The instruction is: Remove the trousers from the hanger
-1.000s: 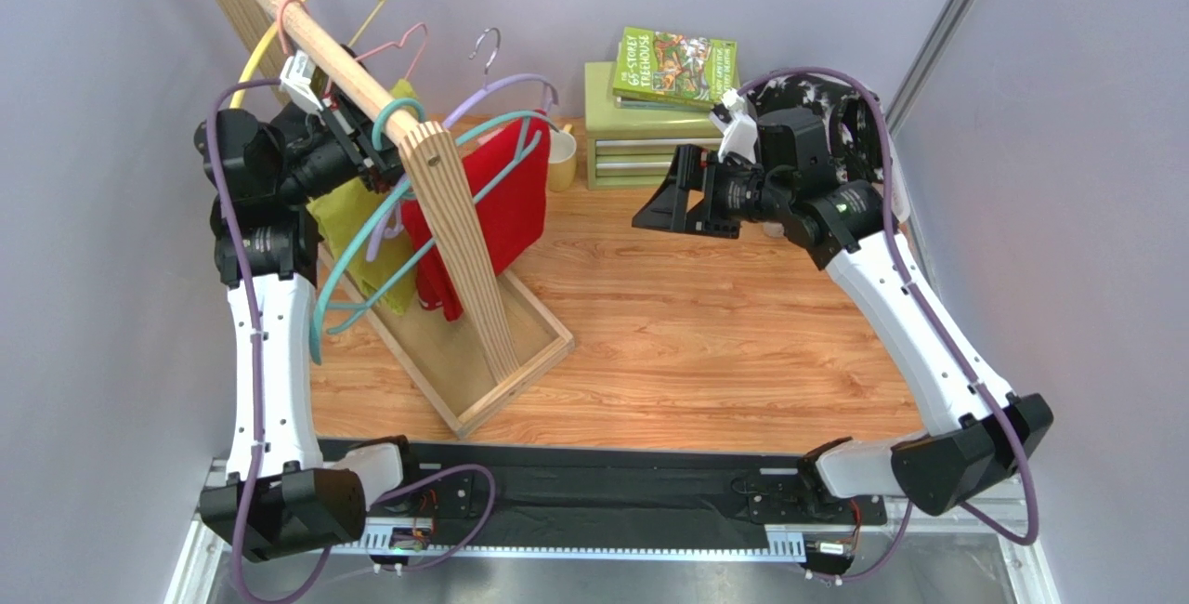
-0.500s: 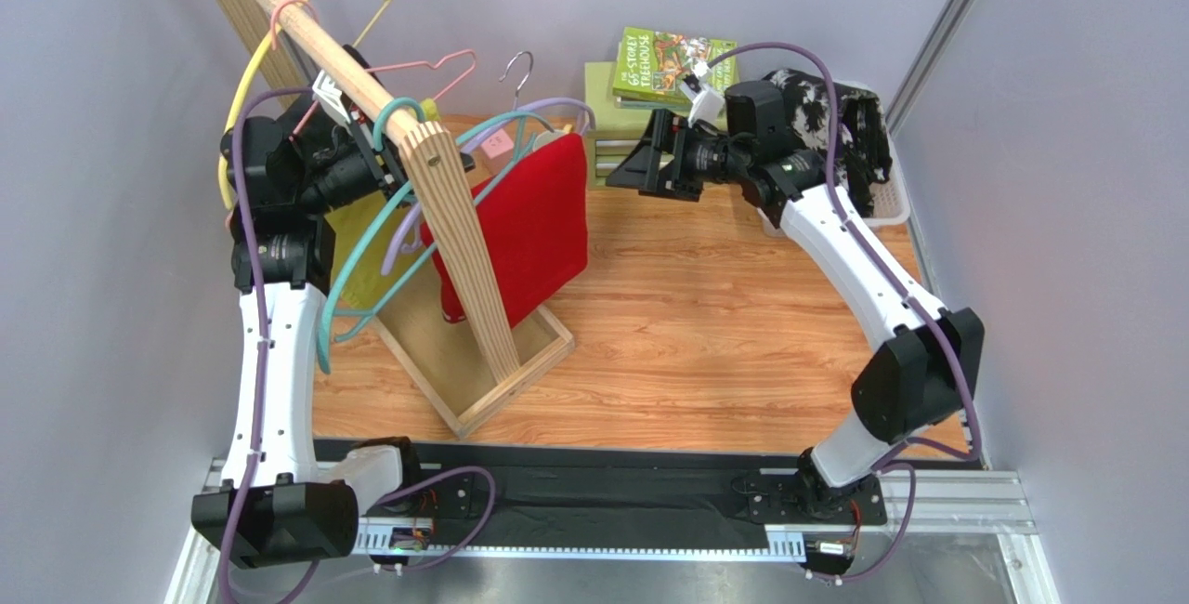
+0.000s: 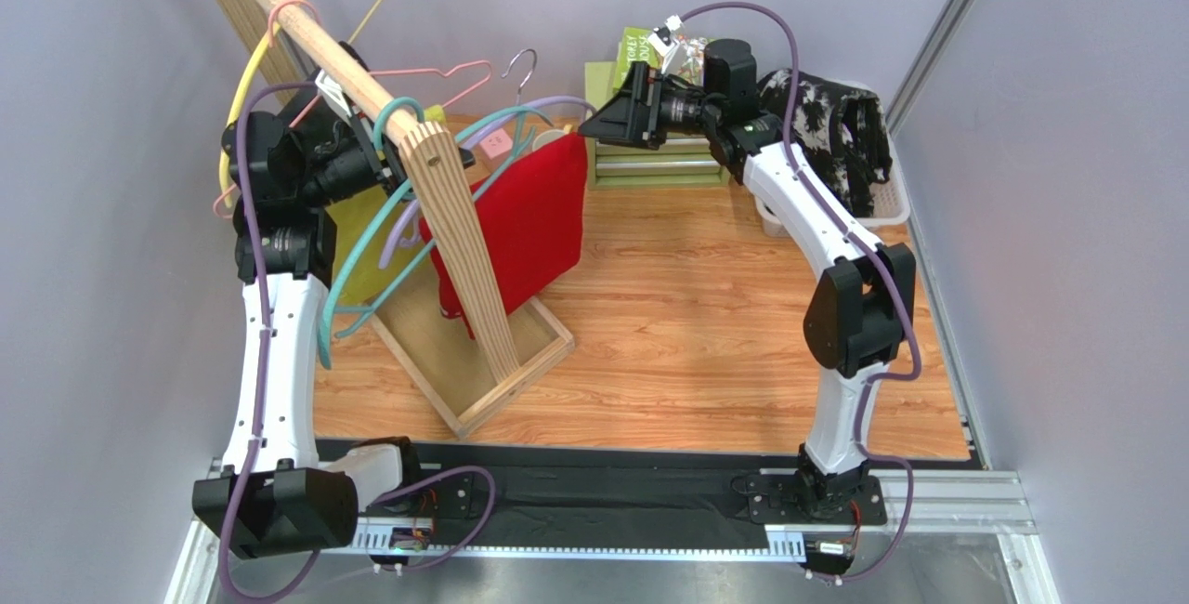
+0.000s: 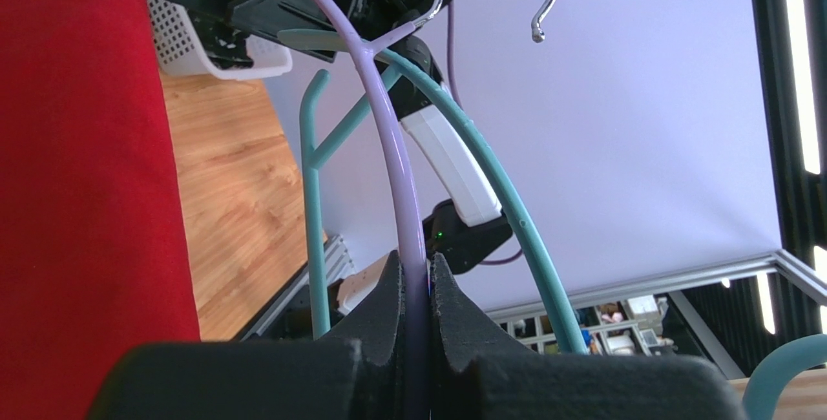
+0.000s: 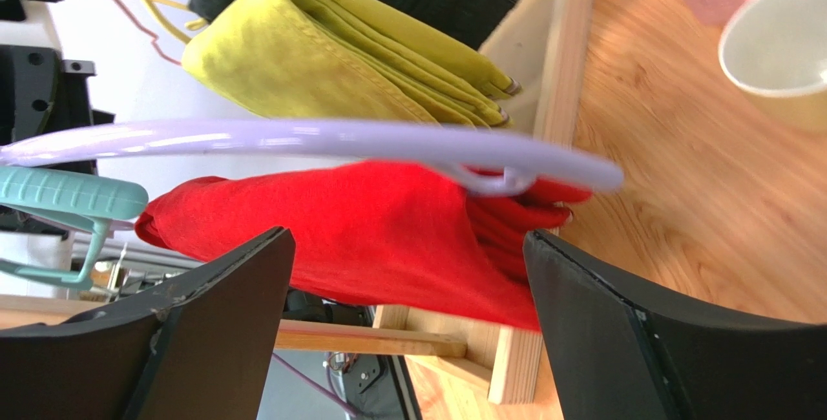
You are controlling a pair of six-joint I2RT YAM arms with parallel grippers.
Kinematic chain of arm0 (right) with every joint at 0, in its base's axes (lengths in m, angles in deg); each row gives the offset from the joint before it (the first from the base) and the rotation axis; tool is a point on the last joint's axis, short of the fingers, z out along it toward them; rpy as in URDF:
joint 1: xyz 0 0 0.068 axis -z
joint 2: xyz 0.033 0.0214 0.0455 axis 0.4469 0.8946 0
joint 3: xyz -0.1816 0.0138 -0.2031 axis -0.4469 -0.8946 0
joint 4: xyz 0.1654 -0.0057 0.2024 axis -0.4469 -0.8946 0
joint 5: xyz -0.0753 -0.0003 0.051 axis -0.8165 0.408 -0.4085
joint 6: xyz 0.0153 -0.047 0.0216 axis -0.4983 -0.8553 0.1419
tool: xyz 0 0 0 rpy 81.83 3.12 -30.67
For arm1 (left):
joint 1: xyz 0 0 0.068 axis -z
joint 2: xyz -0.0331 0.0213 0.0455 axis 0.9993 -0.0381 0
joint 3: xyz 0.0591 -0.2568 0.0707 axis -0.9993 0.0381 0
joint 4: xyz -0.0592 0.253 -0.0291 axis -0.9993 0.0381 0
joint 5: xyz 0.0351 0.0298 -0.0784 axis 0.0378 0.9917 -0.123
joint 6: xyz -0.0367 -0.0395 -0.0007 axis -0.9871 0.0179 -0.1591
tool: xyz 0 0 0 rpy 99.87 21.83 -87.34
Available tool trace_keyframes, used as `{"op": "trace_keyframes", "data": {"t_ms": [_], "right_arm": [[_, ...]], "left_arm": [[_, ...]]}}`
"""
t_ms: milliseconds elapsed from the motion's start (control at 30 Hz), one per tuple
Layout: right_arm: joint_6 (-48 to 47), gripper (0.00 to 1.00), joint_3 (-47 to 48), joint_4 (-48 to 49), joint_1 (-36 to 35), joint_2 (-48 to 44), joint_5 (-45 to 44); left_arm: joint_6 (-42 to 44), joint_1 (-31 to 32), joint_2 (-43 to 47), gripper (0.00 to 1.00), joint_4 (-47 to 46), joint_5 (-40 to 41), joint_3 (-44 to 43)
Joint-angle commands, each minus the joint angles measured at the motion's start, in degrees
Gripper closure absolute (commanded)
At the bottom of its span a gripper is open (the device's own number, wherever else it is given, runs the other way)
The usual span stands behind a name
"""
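Observation:
The red trousers (image 3: pixel 519 221) hang folded over a lilac hanger (image 3: pixel 537 109), held out to the right of the wooden rack. My left gripper (image 3: pixel 366 158) is shut on the lilac hanger's rod (image 4: pixel 408 197), with the red cloth (image 4: pixel 87 168) beside it. My right gripper (image 3: pixel 603 121) is open at the hanger's right end. Its fingers straddle the red trousers (image 5: pixel 388 236) under the lilac bar (image 5: pixel 320 139) without touching them. The black, white-splattered trousers (image 3: pixel 835 130) lie in a white basket (image 3: pixel 900 193) at the back right.
The wooden rack (image 3: pixel 454 214) carries teal (image 3: pixel 349 263), yellow (image 3: pixel 279 33) and pink (image 3: pixel 433 72) hangers. A yellow-green garment (image 5: pixel 340 52) hangs behind the red one. A green drawer box (image 3: pixel 656 165) with a book on it and a cream cup (image 5: pixel 777 52) stand at the back.
My right arm has swung left and back, bringing its open gripper up to the hanger's right end. The left gripper has pushed the hanger and red trousers slightly to the right.

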Motion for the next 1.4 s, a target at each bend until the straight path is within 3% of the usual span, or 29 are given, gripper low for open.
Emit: {"op": "trace_keyframes", "data": {"t_ms": [0, 133, 367, 833, 933, 1100, 1367], "right_arm": [[3.2, 0.07, 3.4, 9.8, 0.3, 2.7, 6.0], [5.1, 0.13, 3.2, 12.9, 0.2, 4.2, 7.1], [15.1, 0.23, -1.3, 28.6, -0.1, 4.7, 11.4], [10.4, 0.23, -5.9, 27.6, -1.4, 3.0, 9.8], [5.4, 0.23, -7.1, 22.9, -1.4, 2.1, 7.8], [11.6, 0.27, -9.1, 30.5, -2.0, 2.0, 10.1], [12.4, 0.36, -11.1, 32.7, -2.8, -1.0, 13.9]], "left_arm": [[-8.6, 0.2, 0.9, 1.00, -6.6, -1.6, -2.6], [-9.2, 0.2, 0.8, 1.00, -7.0, -1.5, -2.6], [-10.9, 0.2, 0.1, 1.00, -8.7, -1.2, -2.8], [-13.9, 0.2, -1.1, 1.00, -11.9, -0.8, -4.1], [-14.2, 0.2, -1.2, 1.00, -12.2, -0.8, -4.4], [-14.2, 0.2, -1.1, 1.00, -12.3, -0.9, -4.0], [-14.0, 0.2, -1.5, 1.00, -12.3, -1.3, -3.6]]}}
